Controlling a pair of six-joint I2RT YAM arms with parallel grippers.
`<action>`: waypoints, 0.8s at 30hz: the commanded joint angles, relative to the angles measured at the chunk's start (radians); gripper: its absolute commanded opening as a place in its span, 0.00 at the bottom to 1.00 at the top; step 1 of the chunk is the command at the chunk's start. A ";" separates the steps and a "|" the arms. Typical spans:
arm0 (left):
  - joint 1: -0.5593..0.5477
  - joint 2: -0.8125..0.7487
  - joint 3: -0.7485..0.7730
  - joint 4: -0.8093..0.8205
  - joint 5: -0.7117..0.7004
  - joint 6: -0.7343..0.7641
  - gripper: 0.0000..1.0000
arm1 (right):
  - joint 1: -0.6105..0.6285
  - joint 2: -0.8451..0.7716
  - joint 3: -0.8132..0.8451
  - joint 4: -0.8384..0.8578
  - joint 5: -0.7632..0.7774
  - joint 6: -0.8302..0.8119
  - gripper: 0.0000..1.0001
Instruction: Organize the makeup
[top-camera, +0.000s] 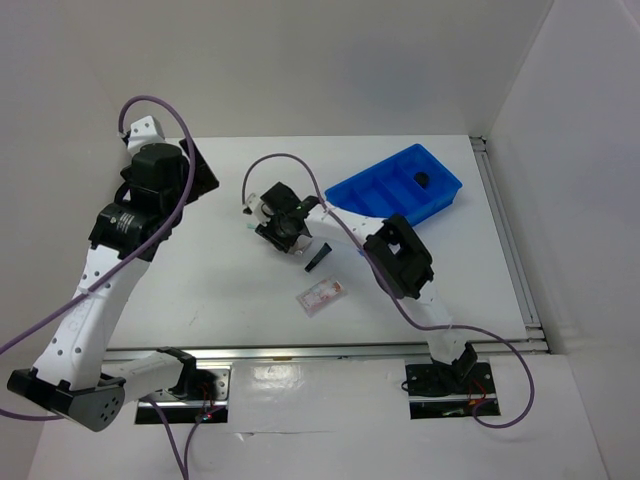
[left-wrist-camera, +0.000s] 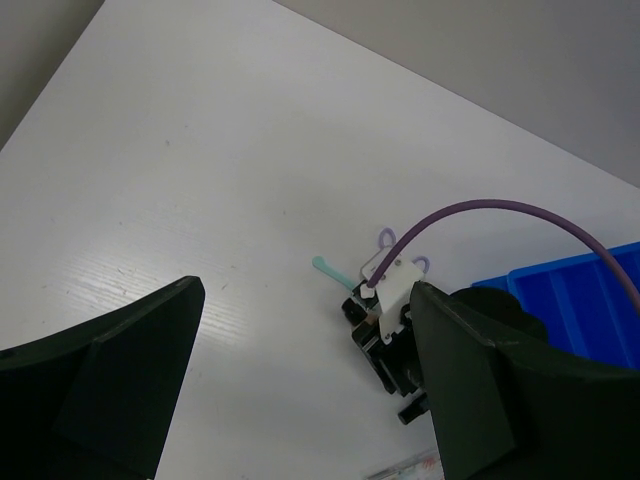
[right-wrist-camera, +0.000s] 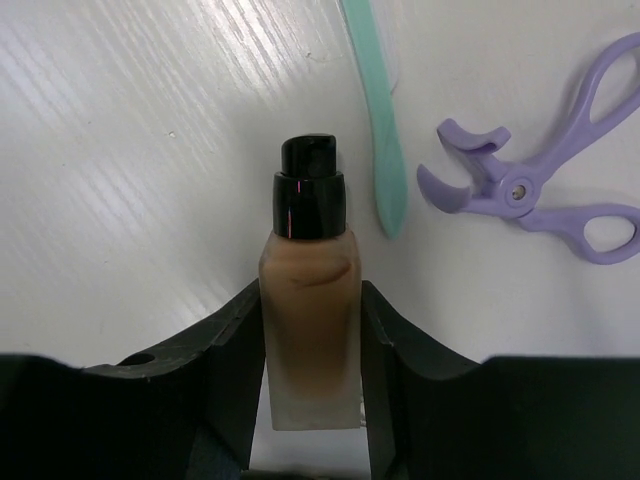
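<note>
Right wrist view, and the bottle (right-wrist-camera: 308, 260) is front and centre: tan body, black cap, clamped squarely between the two fingers of the right pincer (right-wrist-camera: 310, 310). The fingers press on its lower sides, and the cap pokes out ahead of the fingertips. Whether it rests on the white table (top-camera: 200, 290) or hangs just above it, I cannot tell.

Just ahead of the fingertips and slightly right lies the mint stick (right-wrist-camera: 380, 130), running almost in line with the bottle, its near end just beside the cap. Further right sits the purple curler (right-wrist-camera: 540, 185), with its loops pointing away to the right, apart from the stick.

Up to the top view now. A slim black tube (top-camera: 317, 259) lies just beside the right pincer, on its near side. Beyond that, nearer the arm bases, the clear pinkish packet (top-camera: 322, 296) lies flat. The blue bin (top-camera: 395, 190) stands off to the right pincer's right, toward the far edge, and a round black pot (top-camera: 421, 180) sits in one of its compartments.

Over to the left pincer (left-wrist-camera: 307, 300): its fingers are spread wide, and it hovers high over the table, well apart from the right pincer and looking down on it.
</note>
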 joint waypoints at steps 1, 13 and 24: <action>0.007 -0.023 -0.005 0.026 -0.028 0.012 0.98 | 0.027 -0.119 0.005 0.012 0.044 -0.014 0.37; 0.007 -0.041 0.031 0.035 -0.006 0.055 0.99 | -0.109 -0.402 -0.092 0.065 0.090 0.136 0.28; 0.007 0.165 0.053 0.002 0.283 0.167 0.99 | -0.543 -0.428 -0.139 0.096 0.301 0.304 0.28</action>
